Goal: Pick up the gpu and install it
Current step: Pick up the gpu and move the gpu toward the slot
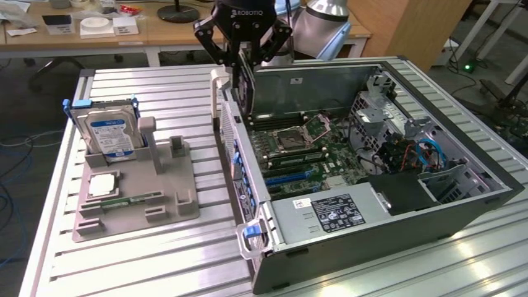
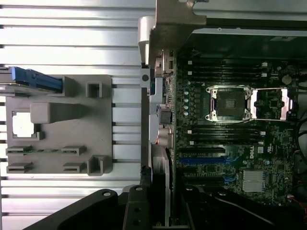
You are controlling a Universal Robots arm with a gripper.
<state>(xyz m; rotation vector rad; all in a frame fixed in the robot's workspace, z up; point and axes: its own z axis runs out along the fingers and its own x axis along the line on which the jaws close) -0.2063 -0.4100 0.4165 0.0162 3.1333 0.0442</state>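
Gripper [image 1: 244, 59], black, two-fingered, pointing straight down from the arm. Its fingers are partly closed and pinch the gpu [image 1: 244, 83], a thin flat rectangular card with a dark face and a silver metal bracket at one end. I see the card almost edge-on, hanging upright below the fingers.

The card hangs over the wall of the open dark grey metal computer case [image 1: 371, 247] on the exterior view's left. It sits beside the edge of the green motherboard [image 1: 330, 154], and I judge that it is not yet seated. On the board, the long blue expansion slots [image 1: 289, 179] lie nearer the camera than the card, and the square silver processor socket [image 1: 310, 131] is near the middle. A grey boxed power supply with a black label [image 1: 330, 213] fills the case's near corner.

Well apart, toward the exterior view's left, a grey moulded parts tray [image 1: 165, 213] rests on the ribbed aluminium table [image 1: 148, 266]. It holds an upright silver hard drive with a blue label [image 1: 111, 133] and a narrow green memory stick [image 1: 125, 201] standing on its long edge.

I expect the card to be light and stiff but fragile. I judge it is best held across its upper long edge, squarely on both faces, clear of the contact edge below. A tilted grip could make it twist or slip.
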